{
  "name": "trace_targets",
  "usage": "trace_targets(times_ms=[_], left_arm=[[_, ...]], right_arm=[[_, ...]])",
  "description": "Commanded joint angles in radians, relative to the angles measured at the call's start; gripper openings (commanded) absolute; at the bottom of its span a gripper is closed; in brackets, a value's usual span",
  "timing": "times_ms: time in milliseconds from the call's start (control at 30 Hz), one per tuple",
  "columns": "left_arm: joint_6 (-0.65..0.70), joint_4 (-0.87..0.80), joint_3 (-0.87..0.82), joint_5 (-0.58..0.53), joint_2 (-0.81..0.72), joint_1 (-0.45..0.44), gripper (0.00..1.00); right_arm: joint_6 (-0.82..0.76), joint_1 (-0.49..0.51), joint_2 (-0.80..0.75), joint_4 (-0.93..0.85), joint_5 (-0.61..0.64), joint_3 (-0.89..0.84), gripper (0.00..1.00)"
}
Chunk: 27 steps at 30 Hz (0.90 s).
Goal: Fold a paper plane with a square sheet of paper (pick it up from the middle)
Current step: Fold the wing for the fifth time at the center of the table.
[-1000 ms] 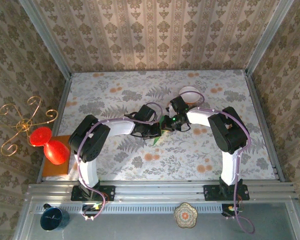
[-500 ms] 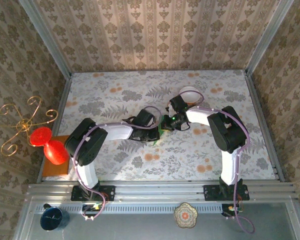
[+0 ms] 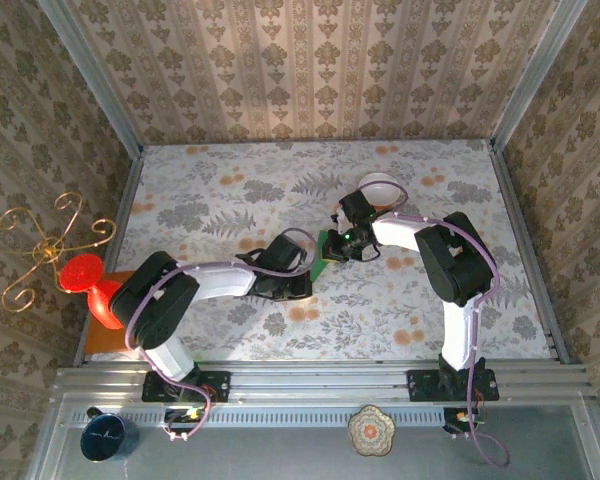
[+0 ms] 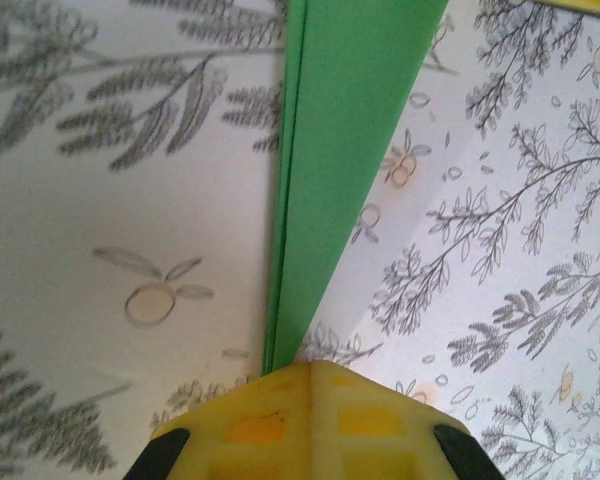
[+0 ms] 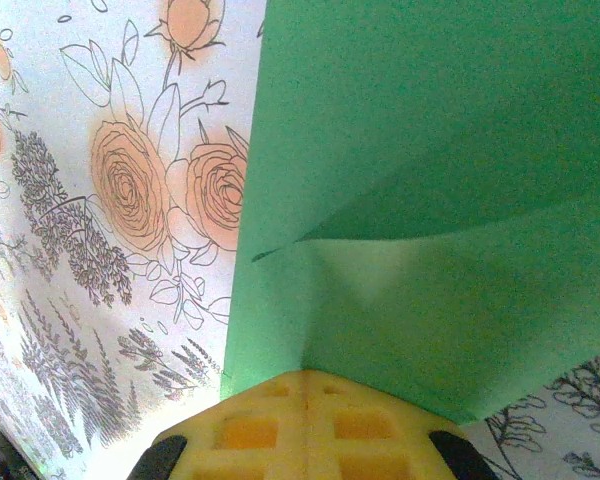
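Near the middle of the flowered table (image 3: 230, 200), the green paper (image 3: 324, 250) sits between the two grippers, a short way in front of the white bowl (image 3: 378, 186). The left gripper (image 3: 310, 272) comes at it from the near left and the right gripper (image 3: 337, 246) from the far right — their tips lie close together in the overhead view.

From the left wrist, the yellow fingers (image 4: 270, 410) are pressed together on the narrow end of the paper, which runs away as a folded strip with its layers showing edge-on along the left side. From the right wrist, the fingers (image 5: 360, 410) likewise pinch the paper (a diagonal fold crosses it just above the pads). Whether the paper touches the cloth I cannot tell. An orange board (image 3: 105, 340) lies at the table's left edge.
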Motion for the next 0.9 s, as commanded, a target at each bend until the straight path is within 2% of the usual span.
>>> trace_targets(times_ms=[0, 167, 300, 433, 633, 867], left_arm=[[-0.029, -0.248, -0.073, 0.007, -0.021, -0.021, 0.00], [-0.001, -0.261, 0.012, 0.006, -0.148, 0.002, 0.00], [-0.015, -0.190, 0.049, 0.013, -0.185, 0.049, 0.00], [-0.033, -0.106, 0.101, 0.045, -0.096, 0.082, 0.00], [-0.017, -0.079, 0.231, 0.061, 0.091, 0.084, 0.00], [-0.018, -0.101, 0.252, 0.051, 0.179, 0.082, 0.00]], right_arm=[[0.017, -0.017, 0.066, -0.074, 0.168, -0.062, 0.02], [0.063, 0.011, 0.019, -0.044, 0.125, -0.105, 0.02], [0.118, 0.042, -0.026, -0.002, 0.098, -0.146, 0.02], [0.139, 0.045, -0.051, 0.018, 0.087, -0.148, 0.03], [0.139, 0.043, -0.050, 0.024, 0.066, -0.125, 0.03], [0.124, 0.035, -0.062, 0.035, 0.048, -0.115, 0.03]])
